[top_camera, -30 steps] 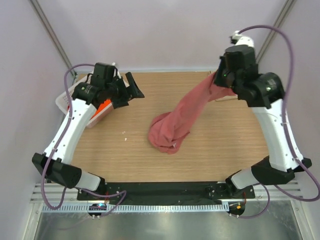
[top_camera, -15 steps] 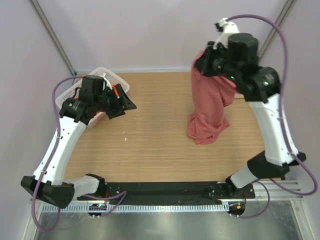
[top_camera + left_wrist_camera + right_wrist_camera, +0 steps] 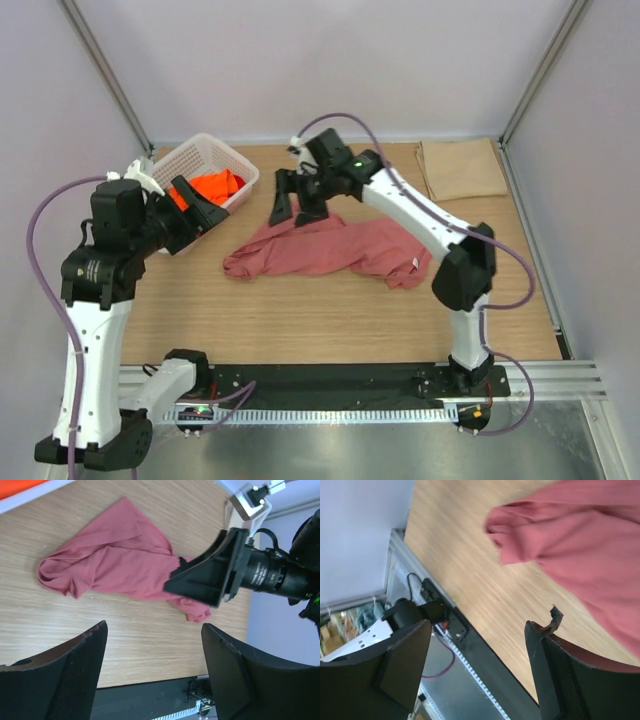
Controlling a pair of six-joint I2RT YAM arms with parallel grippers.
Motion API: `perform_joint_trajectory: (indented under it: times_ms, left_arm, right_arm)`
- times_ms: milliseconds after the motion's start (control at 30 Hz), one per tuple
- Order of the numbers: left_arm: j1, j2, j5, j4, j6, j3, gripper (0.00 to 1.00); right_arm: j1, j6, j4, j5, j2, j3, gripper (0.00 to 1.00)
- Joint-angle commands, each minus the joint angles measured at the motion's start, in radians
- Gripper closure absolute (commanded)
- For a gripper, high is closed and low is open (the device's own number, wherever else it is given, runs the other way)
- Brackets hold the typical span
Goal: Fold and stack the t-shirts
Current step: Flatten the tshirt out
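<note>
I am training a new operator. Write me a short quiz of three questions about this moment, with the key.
1. True or false: the salmon-pink cotton t-shirt hangs from the right gripper.
2. Where is the bright orange t-shirt? A) on the wooden table; B) in the white lattice plastic basket; C) under the pink t-shirt.
3. Fill in: the jaws of the left gripper and the right gripper stand ____.
Key: 1 false, it lies crumpled on the table; 2 B; 3 open.
</note>
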State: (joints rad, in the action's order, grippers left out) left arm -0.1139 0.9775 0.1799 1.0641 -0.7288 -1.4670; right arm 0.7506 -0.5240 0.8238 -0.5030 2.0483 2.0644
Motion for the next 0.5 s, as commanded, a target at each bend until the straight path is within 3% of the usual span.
perform_joint_trajectory:
  times_ms: [0, 100, 200, 367, 467]
  left_arm:
    - [0.0, 0.009, 0.093, -0.067, 0.022, 0.054, 0.22]
    - [-0.009, 0.045, 0.18, -0.172, -0.012, 0.147, 0.19]
    - [-0.076, 0.113, 0.172, -0.28, -0.037, 0.212, 0.19]
    - [-0.217, 0.343, 0.073, -0.323, 0.002, 0.101, 0.2]
    - [-0.245, 0.513, 0.018, -0.351, 0.026, 0.05, 0.26]
  right_arm:
    - [-0.19, -0.008, -0.019, 0.084, -0.333, -0.128, 0.17]
    - [-0.362, 0.008, 0.032, 0.199, -0.44, -0.336, 0.17]
    - [-0.502, 0.016, 0.08, 0.337, -0.511, -0.502, 0.19]
    - [-0.707, -0.094, -0.078, 0.374, -0.568, -0.725, 0.24]
    - [-0.738, -0.114, -0.109, 0.415, -0.537, -0.75, 0.33]
